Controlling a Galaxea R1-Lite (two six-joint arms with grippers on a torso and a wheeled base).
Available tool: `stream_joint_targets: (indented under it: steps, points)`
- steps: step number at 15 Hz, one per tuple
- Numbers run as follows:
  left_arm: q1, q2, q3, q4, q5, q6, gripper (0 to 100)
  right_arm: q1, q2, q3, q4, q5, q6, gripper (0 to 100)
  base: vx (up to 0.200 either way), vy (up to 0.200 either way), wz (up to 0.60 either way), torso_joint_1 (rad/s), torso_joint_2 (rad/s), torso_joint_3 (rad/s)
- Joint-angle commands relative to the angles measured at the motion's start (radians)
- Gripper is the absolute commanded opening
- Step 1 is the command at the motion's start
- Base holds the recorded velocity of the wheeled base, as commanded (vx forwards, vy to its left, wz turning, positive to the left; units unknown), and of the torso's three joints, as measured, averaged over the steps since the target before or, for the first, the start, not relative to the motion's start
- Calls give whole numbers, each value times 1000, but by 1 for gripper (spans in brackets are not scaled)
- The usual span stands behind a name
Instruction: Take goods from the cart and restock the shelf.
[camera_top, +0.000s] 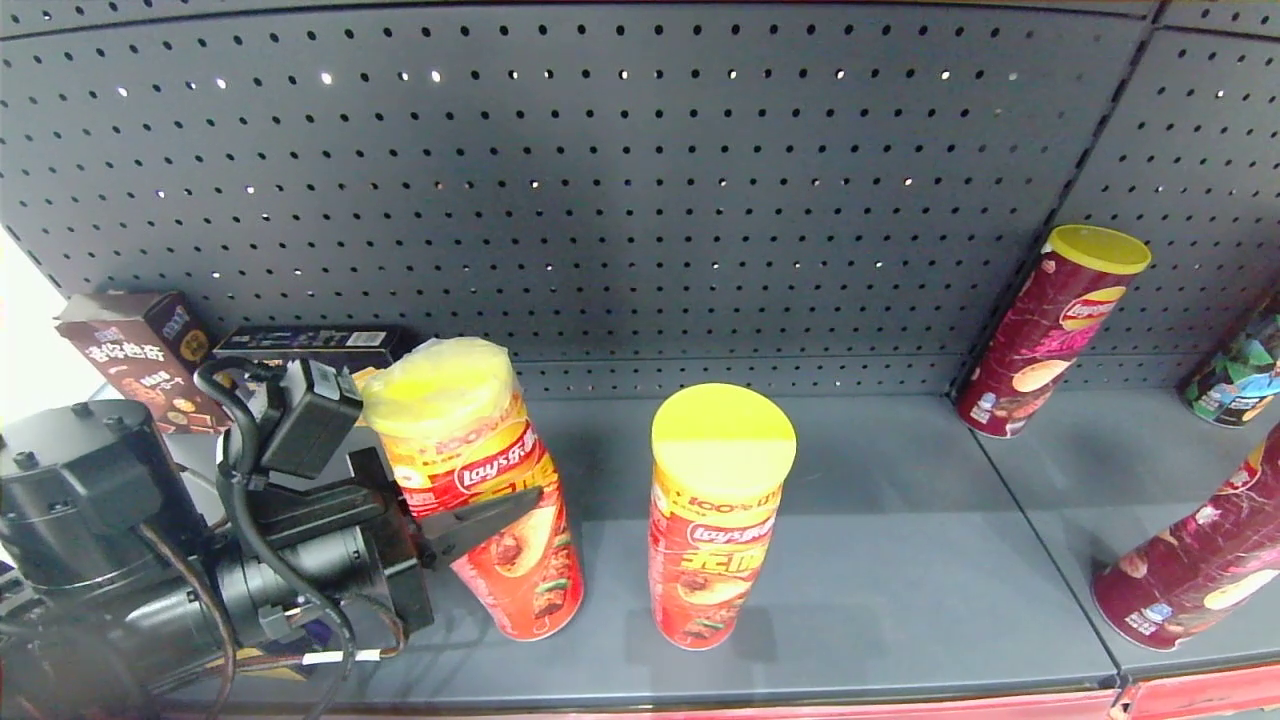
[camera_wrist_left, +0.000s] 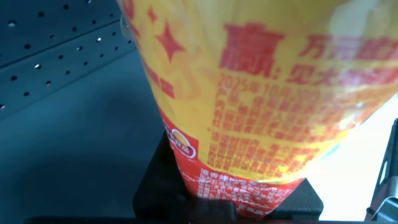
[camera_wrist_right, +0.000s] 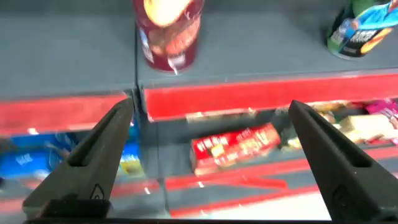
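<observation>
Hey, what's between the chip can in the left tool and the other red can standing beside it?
Nothing: in the head view, only a bare strip of grey shelf separates the held can from the standing red can.

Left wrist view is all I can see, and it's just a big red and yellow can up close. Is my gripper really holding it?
Observer: Yes. In the head view the left gripper is shut on the chip can around its middle, over the shelf.
Operator: Is anything next to it?
Observer: A matching second chip can stands upright to its right, apart from it.
Operator: And my other gripper?
Observer: The right gripper is open and empty, at the shelf's red front edge.
</observation>
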Motion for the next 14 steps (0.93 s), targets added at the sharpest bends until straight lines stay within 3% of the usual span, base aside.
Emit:
stream_joint_targets:
  steps: [1, 3, 4, 14]
  points:
    - [-2, -3, 0, -2, 0, 0, 0, -16, -42, 13, -25, 15, -10, 100, 0, 0, 0, 0, 0, 0]
    - [-2, -3, 2, 0, 0, 0, 0, -16, -42, 42, -48, 257, -22, 100, 0, 0, 0, 0, 0, 0]
    - [-2, -3, 2, 0, 0, 0, 0, -15, -42, 42, -44, 273, -28, 100, 0, 0, 0, 0, 0, 0]
    - [-18, -15, -34, 3, -23, 14, 0, -16, -42, 42, -36, 205, 42, 100, 0, 0, 0, 0, 0, 0]
